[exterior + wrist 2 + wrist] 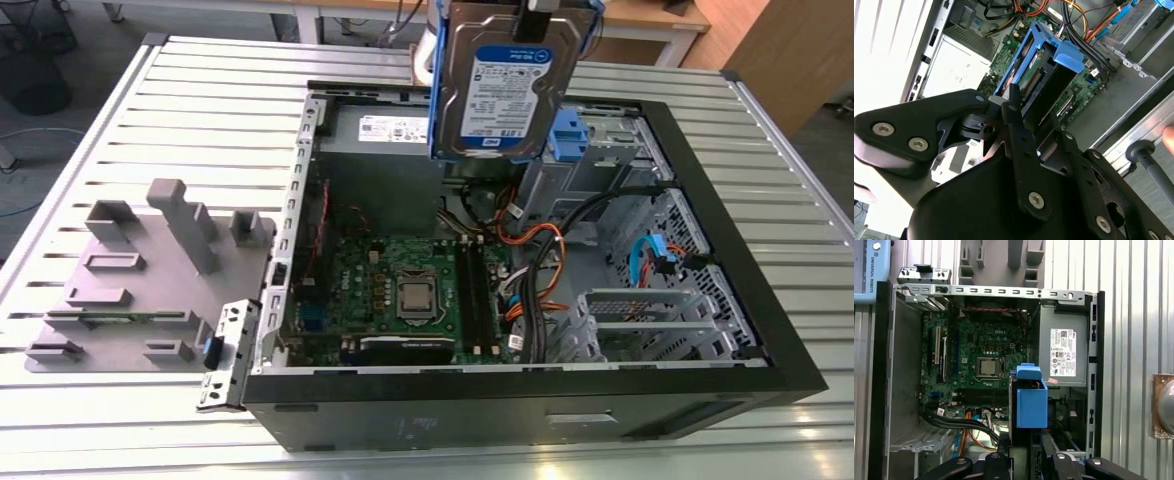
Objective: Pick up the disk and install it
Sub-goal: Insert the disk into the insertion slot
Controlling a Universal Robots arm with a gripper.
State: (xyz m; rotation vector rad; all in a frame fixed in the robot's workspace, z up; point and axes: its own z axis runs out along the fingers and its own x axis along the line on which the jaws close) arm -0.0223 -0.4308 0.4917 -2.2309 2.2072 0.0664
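The disk (505,85) hangs upright above the back of the open computer case (534,375); it is a silver drive with a white-and-blue label and blue side rails. My gripper (538,8) is shut on the disk's upper edge at the top of the exterior view. In the second wrist view my black fingers (1016,125) clamp the disk (1039,82), whose blue rail tab (1070,54) is at its upper end, away from the motherboard. In the first wrist view the disk (1031,400) appears end-on over the case interior, with my gripper (1026,462) below it.
Inside the case lie the green motherboard (400,290), a grey power-supply box (1063,355), orange and black cables (561,240) and a metal drive cage with a blue latch (594,145). A grey fixture (147,270) sits on the slatted table at the exterior view's left.
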